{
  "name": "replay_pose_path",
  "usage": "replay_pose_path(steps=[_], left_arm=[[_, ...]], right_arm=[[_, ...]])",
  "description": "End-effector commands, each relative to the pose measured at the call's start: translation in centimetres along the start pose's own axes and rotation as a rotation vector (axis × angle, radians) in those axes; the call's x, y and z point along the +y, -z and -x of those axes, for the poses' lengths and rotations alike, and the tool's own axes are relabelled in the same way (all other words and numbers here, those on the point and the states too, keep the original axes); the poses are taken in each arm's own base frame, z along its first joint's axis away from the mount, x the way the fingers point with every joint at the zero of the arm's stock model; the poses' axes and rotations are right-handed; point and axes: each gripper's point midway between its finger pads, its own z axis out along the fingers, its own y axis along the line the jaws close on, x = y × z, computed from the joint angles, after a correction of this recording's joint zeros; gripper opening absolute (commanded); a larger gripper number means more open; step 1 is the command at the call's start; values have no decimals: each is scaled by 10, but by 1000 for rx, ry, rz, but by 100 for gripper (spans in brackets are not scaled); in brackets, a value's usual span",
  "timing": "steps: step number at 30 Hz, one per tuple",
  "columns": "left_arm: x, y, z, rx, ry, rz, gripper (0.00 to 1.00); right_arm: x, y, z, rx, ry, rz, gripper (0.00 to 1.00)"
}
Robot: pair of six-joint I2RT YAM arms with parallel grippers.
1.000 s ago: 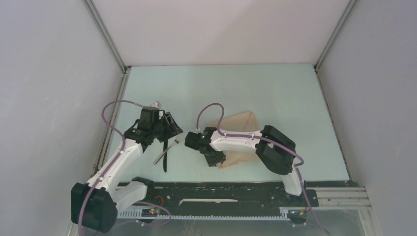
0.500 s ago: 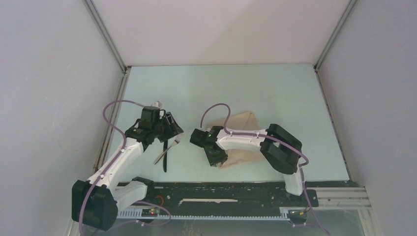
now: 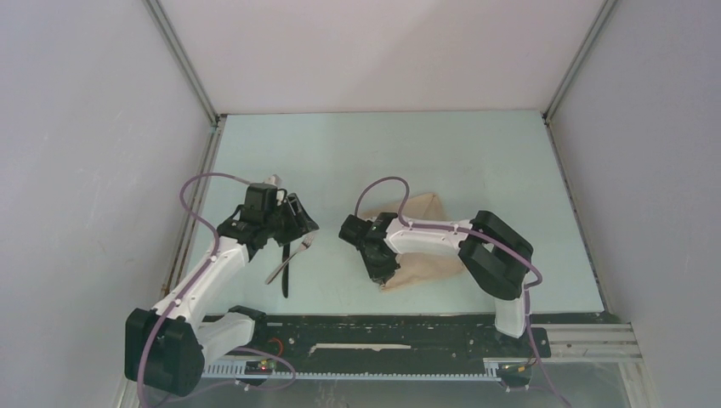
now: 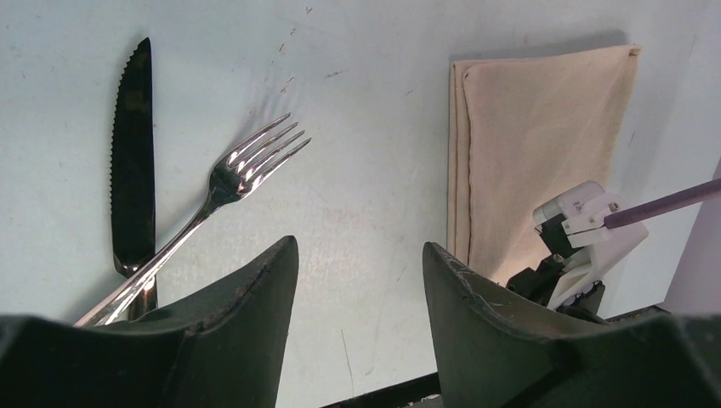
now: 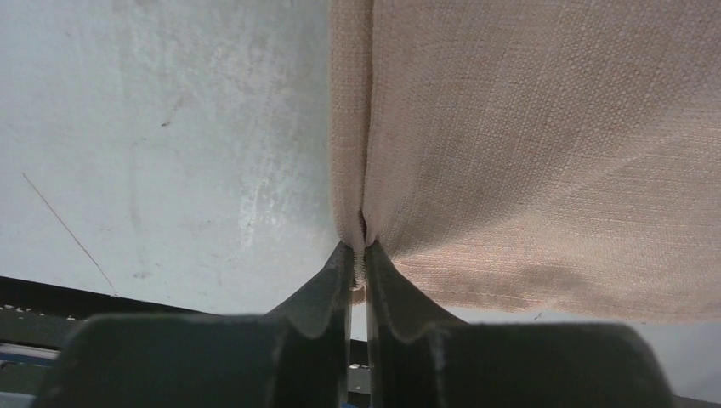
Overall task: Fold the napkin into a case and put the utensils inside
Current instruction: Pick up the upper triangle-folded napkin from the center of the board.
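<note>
The right pincer (image 5: 357, 255) is clenched on the plain beige cloth napkin (image 5: 544, 153), its two dark fingertips pressed together on the doubled, folded edge close to the cloth's near corner. The napkin lies flat on the pale blue-green surface (image 3: 383, 153), folded into a rough square, right of centre and partly under the right arm.

The left pincer (image 4: 357, 246) is released, with its jaws standing apart above bare surface between the cutlery and the napkin, and it holds nothing. To its left lies the slim black table knife (image 4: 133, 161), with its serrated edge facing away from the napkin. The silver metal fork (image 4: 242, 174) lies slanted beside the knife. Its tines point towards the napkin and its handle crosses the knife's handle. Both utensils are well apart from the napkin.
</note>
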Motion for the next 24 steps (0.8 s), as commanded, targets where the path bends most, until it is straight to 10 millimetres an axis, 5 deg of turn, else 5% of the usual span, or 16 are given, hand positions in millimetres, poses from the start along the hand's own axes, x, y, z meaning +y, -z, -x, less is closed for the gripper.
replay_pose_path(steps=[1,3,11,24], left_arm=[[-2,-4,-1,2,1,-29,62],[-4,-7,-6,19,11,-51,63],[-41,-32,-37,184,190,-313,72],[-48,-44,-49,246,229,-369,74]], right_arm=[[-15,-39,-4,-15,37,-78,10],[-13,-31,4,-60,54,-72,0],[17,14,30,-189,80,191,0],[18,33,23,-176,56,257,0]])
